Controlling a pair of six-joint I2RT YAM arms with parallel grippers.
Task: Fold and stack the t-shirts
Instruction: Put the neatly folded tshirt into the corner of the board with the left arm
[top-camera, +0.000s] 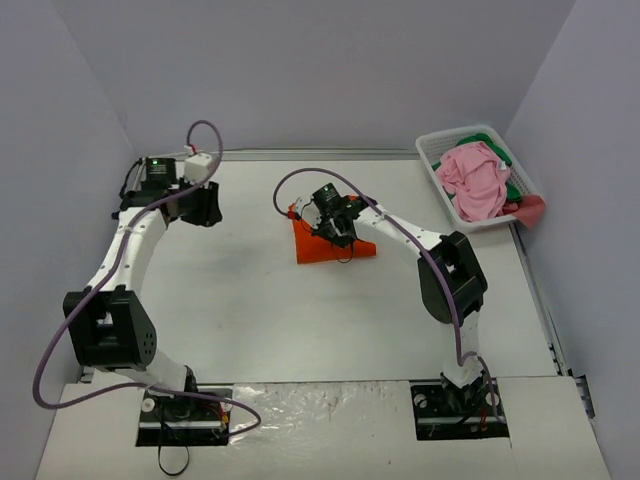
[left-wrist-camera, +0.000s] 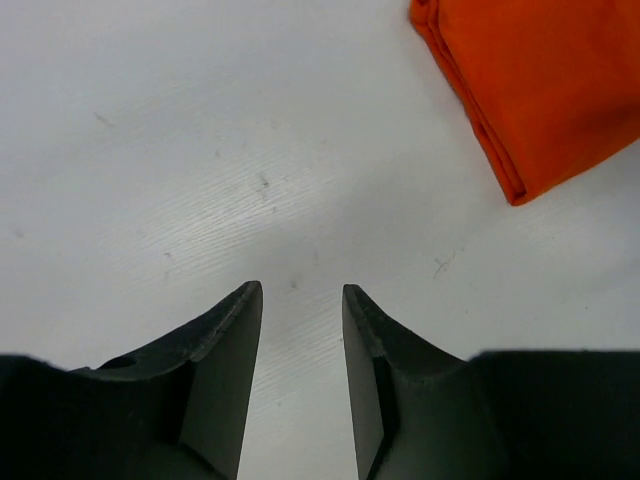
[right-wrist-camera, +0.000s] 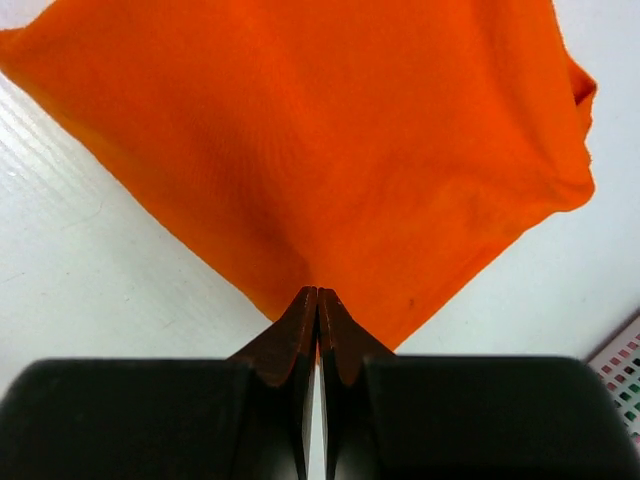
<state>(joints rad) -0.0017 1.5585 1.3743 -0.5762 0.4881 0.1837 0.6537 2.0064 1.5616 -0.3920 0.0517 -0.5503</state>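
Observation:
The orange t-shirt (top-camera: 322, 250) lies folded into a wedge near the middle of the table. My right gripper (top-camera: 336, 226) is just above it. In the right wrist view the jaws of the right gripper (right-wrist-camera: 317, 292) are pressed together at the cloth's near edge, and the orange t-shirt (right-wrist-camera: 330, 130) lies smooth beneath the tips. My left gripper (top-camera: 205, 207) hangs at the back left, apart from the shirt. There the left gripper (left-wrist-camera: 300, 290) is open over bare table, with the orange t-shirt (left-wrist-camera: 540, 90) off to the upper right. A pink t-shirt (top-camera: 475, 182) and a green t-shirt (top-camera: 500, 156) lie crumpled in the basket.
A white slotted basket (top-camera: 432, 150) stands at the back right corner against the wall. Grey walls close the table on three sides. Both arm bases sit at the near edge.

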